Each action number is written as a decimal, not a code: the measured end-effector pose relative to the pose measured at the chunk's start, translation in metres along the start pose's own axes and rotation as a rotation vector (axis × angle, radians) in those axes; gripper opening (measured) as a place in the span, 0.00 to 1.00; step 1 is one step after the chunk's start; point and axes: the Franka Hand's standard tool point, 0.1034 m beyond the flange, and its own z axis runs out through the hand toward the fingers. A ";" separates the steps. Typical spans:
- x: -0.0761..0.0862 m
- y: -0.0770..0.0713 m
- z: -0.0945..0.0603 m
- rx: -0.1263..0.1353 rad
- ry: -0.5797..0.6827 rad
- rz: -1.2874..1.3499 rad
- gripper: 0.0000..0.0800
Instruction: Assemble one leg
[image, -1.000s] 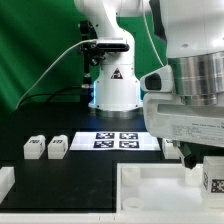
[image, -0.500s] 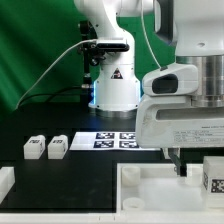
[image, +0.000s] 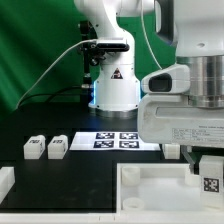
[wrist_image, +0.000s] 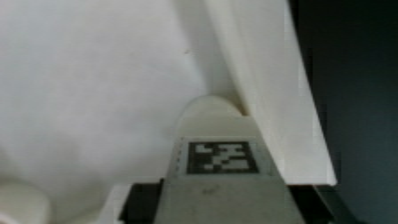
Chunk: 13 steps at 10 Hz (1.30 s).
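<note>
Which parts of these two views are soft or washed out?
Exterior view: the close end effector is slightly soft, while the marker board is crisp. Wrist view: the leg has a mildly blurred tag, and the white surface behind it is washed out, almost featureless.

Green backdrop (image: 35, 50) fills the exterior view from nine o'clock up to eleven, evenly lit, no hard shadows. Below it, a matte black table (image: 85, 175) runs across seven o'clock. The marker board (image: 118, 140) lies flat toward six.
</note>
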 end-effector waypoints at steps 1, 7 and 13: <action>0.001 -0.001 0.000 0.004 -0.002 0.152 0.36; 0.003 -0.005 0.004 0.095 -0.095 1.177 0.36; -0.004 -0.006 0.002 0.089 -0.081 0.793 0.81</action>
